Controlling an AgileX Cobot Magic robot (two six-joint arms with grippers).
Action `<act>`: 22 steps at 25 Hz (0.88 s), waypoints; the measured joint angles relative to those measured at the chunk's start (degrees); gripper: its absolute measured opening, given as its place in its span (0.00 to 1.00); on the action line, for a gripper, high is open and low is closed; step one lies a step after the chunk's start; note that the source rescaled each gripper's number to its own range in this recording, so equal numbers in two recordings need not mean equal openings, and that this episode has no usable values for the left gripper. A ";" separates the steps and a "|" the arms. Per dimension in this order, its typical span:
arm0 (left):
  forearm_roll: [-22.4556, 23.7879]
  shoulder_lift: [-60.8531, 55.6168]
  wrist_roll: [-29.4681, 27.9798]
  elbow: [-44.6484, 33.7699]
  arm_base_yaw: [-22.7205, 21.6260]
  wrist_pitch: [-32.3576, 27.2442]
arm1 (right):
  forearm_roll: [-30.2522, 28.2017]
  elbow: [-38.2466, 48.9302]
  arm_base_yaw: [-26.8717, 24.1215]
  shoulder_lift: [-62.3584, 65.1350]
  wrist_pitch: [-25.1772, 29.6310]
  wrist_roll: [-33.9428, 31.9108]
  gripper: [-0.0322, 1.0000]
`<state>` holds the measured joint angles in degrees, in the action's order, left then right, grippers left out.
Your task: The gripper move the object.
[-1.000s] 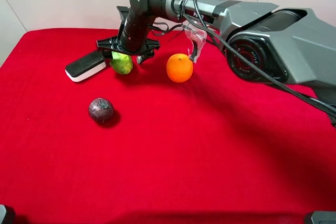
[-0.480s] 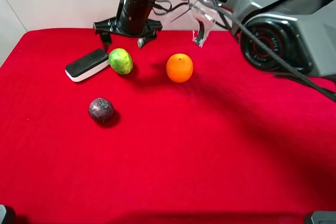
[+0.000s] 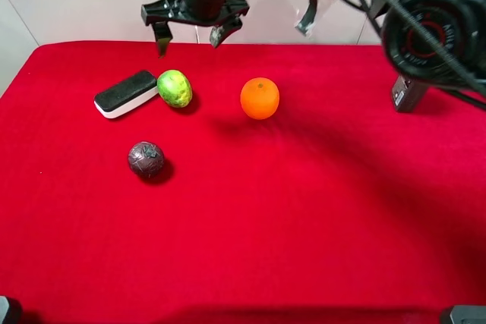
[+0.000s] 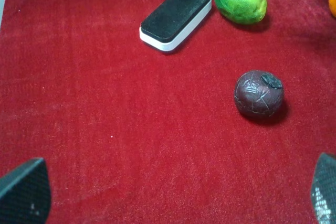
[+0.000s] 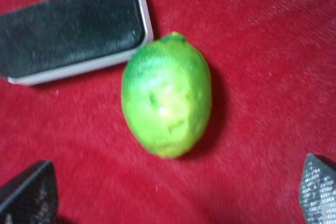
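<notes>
Red cloth (image 3: 304,210) fills the scene; the claw (image 3: 190,36) hangs spread and empty, the green fruit (image 3: 175,88) lying beneath it, just beside a black eraser (image 3: 125,94). For a grasp, likely best: drop straight, straddle its narrow waist, avoid the eraser, close gently.
</notes>
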<state>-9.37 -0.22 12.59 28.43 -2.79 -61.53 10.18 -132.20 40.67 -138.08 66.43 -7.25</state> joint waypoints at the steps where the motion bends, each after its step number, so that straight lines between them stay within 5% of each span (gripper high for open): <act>1: 0.00 0.00 0.00 0.00 0.00 0.00 | 0.35 0.00 -0.26 0.39 1.37 0.93 0.99; 12: 0.05 0.00 0.00 0.00 0.00 0.00 | 1.60 1.97 -0.88 7.91 3.47 9.27 0.99; 22: 0.05 0.00 0.00 0.00 0.00 0.00 | -0.62 22.44 -0.82 23.41 3.46 10.60 0.99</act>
<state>-9.32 -0.22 12.59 28.43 -2.79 -61.53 9.56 -109.76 39.85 -114.67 69.89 3.35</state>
